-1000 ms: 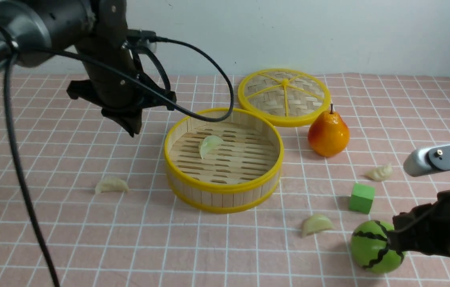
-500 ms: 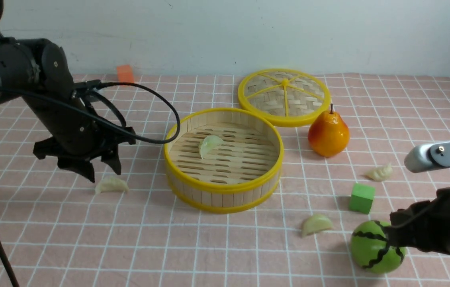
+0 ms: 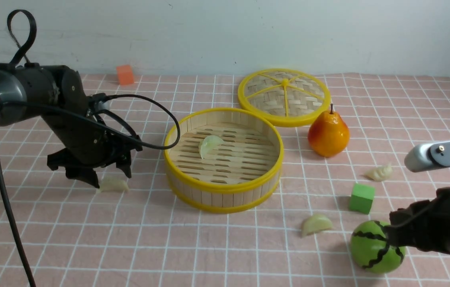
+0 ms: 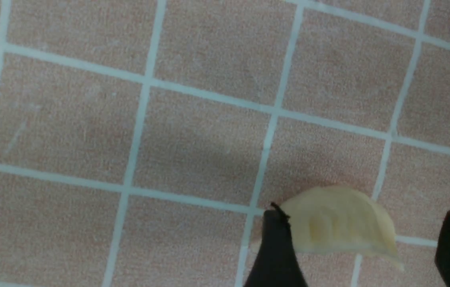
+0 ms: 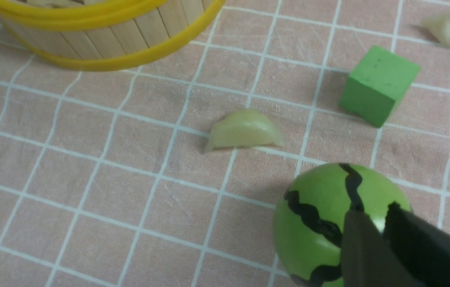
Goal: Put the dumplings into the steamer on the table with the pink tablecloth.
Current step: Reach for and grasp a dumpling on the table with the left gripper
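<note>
Left gripper (image 3: 111, 180), lowered within the last second from beside the steamer (image 3: 225, 190), now straddles the leftmost dumpling (image 3: 112, 184) on the pink tablecloth (image 3: 69, 231); jaws wide, not yet closed; another dumpling (image 3: 210, 145) lies inside the steamer; a grasp seems imminent.

A round, shallow bamboo steamer with yellow rims (image 3: 225, 190) stands on the pale pink white-gridded tablecloth (image 3: 209, 247). One glossy pale-green crescent dumpling (image 3: 210, 144) lies on its slatted floor. Three cream ones lie outside on the cloth: the left dumpling (image 3: 113, 184), the front-right dumpling (image 3: 316, 224) and the far-right dumpling (image 3: 380, 172).
</note>
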You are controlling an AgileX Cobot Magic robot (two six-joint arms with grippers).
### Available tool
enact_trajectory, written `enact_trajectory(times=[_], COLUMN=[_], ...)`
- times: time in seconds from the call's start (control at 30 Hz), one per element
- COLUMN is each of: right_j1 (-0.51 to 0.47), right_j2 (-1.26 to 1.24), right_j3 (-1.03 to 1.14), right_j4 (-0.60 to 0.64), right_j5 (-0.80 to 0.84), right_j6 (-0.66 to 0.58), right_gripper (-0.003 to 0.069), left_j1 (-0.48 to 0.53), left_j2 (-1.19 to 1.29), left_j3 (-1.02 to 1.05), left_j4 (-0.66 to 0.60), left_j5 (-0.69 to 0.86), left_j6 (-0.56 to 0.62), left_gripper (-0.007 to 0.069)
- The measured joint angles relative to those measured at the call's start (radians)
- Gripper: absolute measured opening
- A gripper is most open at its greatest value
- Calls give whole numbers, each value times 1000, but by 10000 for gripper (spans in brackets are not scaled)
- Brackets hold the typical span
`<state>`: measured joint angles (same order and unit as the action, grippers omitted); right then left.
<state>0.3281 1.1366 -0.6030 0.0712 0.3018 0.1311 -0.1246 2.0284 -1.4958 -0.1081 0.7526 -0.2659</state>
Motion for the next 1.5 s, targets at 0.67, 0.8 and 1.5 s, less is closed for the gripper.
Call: enact_trajectory(times=[0.67,0.8,1.5], right_j1=[0,0,0], right_j2=[0,0,9], right_j3=[0,0,0], right_j4=[31,32,32], right_j5=[-8,-12,-19], right_j6=[0,0,0], right_gripper=[109,114,123], left_j1=[0,0,0], left_j2=[-95,-52,42], left_j3=[2,2,-1], left_j4=[-158,-152,-81], left_j5=[-15,-9,-52], left_j6=[188,161,117], left_gripper=[413,412,134])
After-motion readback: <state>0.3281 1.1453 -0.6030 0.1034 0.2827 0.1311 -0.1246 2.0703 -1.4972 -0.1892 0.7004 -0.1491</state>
